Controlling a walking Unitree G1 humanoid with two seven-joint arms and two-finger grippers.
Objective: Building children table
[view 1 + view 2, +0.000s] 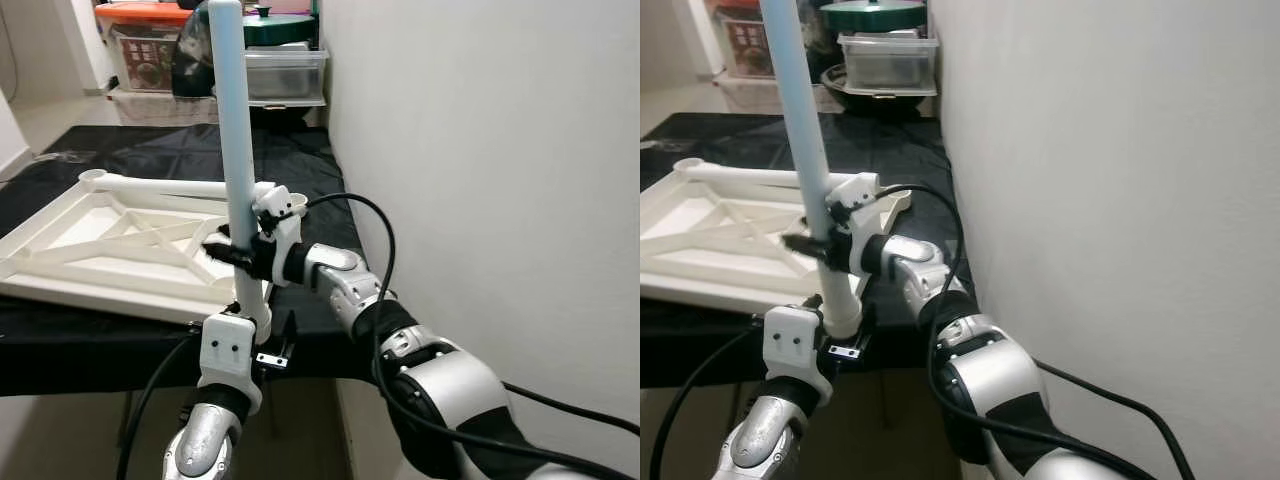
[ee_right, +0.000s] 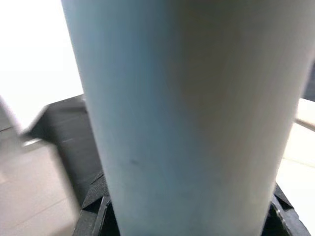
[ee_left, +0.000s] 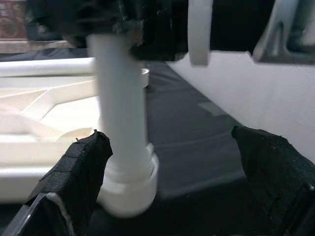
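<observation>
Surface (image 1: 300,160), black-draped, carries one white tabletop (image 1: 90,255) lying underside up. One pale-blue leg (image 1: 232,150) stands upright at its 4 o'clock corner, clamped by the right claw (image 1: 225,250). A wrist view alone shows the left claw (image 3: 172,167) spread wide around the leg's white socket (image 3: 130,182). Storage bins (image 1: 280,70) sit at 12 o'clock.
</observation>
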